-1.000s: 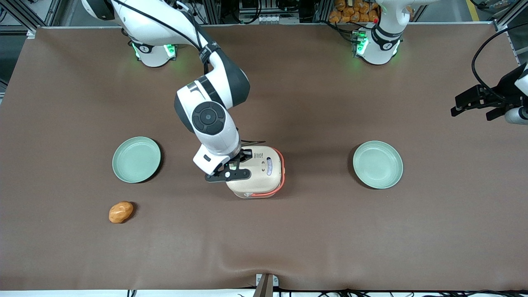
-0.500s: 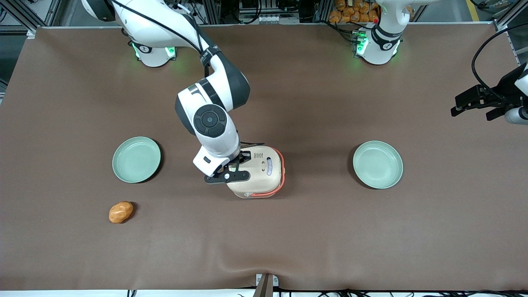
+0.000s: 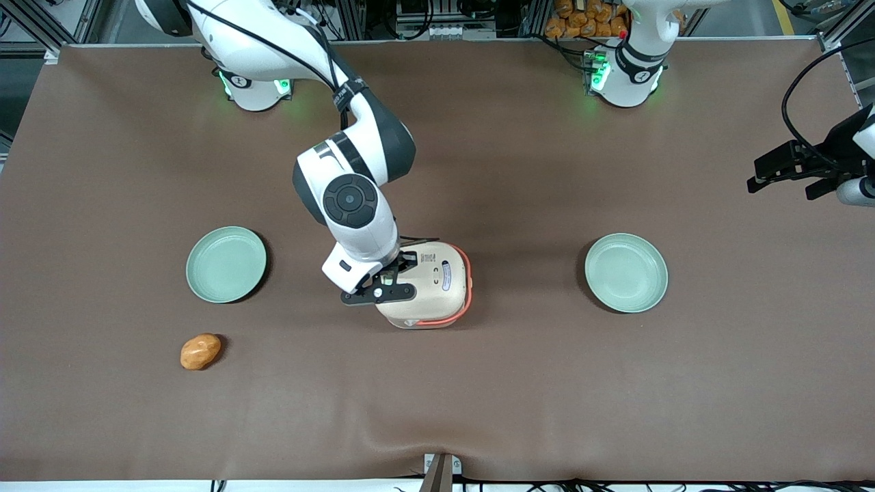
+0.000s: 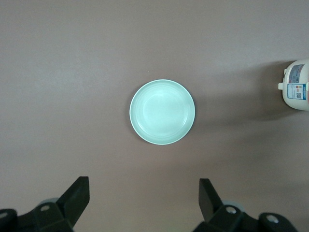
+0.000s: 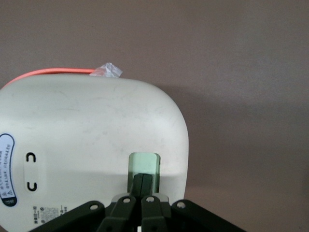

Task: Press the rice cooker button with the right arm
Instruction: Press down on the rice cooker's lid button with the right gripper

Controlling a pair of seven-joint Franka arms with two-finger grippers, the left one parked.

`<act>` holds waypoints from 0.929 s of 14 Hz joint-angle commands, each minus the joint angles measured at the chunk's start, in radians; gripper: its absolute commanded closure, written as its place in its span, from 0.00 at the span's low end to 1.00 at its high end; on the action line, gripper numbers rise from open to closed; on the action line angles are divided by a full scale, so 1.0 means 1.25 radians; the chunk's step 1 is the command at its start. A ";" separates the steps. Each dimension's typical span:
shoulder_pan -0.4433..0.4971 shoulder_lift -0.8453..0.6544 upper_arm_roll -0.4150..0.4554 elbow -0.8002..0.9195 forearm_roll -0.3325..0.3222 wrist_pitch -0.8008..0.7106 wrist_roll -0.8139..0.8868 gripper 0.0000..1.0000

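Note:
The cream-white rice cooker (image 3: pixel 427 283) stands at the table's middle with its lid shut and its orange-red wire handle (image 3: pixel 465 287) lying along the rim. It also shows in the right wrist view (image 5: pixel 87 145). The pale green button (image 5: pixel 144 164) sits in the cream lid. The right arm (image 3: pixel 352 198) reaches down over the cooker. Its gripper (image 5: pixel 143 180) is shut, fingers pressed together, with the tips over the button's edge nearest the wrist; I cannot tell whether they touch it. In the front view the gripper (image 3: pixel 387 272) hides the button.
Two round pale green plates lie on the brown table, one toward the working arm's end (image 3: pixel 226 264), one toward the parked arm's end (image 3: pixel 625 272). An orange-brown potato-like lump (image 3: pixel 200 351) lies nearer the front camera than the first plate. The cooker's edge shows in the left wrist view (image 4: pixel 298 86).
The right arm's wrist and elbow have shifted slightly toward the cooker. The shut gripper stays over the lid and the cooker has not moved.

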 commanded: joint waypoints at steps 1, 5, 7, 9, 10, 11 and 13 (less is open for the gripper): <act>-0.002 0.021 0.002 -0.012 -0.019 0.035 0.010 1.00; -0.009 0.006 0.002 -0.004 -0.019 0.024 -0.001 0.86; -0.009 -0.009 0.002 -0.003 -0.014 0.008 -0.001 0.03; -0.010 -0.035 0.002 -0.002 -0.007 0.000 0.000 0.00; -0.011 -0.053 0.002 -0.002 -0.005 -0.017 0.000 0.00; -0.011 -0.070 0.002 -0.001 -0.007 -0.041 0.000 0.00; -0.013 -0.116 0.001 0.000 -0.007 -0.080 0.000 0.00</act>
